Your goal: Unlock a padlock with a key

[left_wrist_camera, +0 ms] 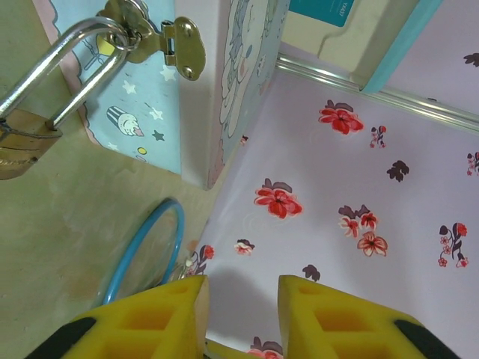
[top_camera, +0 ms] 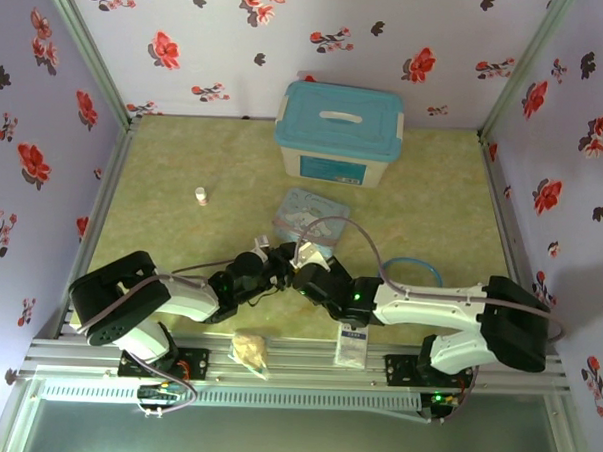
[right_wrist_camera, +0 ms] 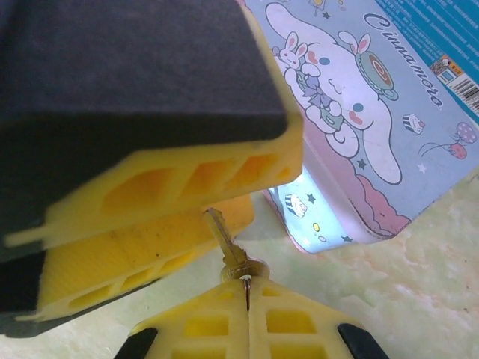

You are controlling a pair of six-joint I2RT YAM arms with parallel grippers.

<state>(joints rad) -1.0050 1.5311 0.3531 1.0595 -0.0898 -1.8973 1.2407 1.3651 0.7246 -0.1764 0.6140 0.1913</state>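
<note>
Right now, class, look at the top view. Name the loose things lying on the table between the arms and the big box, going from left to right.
white bottle → tin → blue ring

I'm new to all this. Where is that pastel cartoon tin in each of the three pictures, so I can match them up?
Top external: the cartoon tin lies mid-table, just nearer than the teal-lidded box.
Left wrist: cartoon tin at upper left, seen from its side.
Right wrist: cartoon tin at upper right, with its picture lid showing.
Shared landmark: the mottled green tabletop beneath it.
</note>
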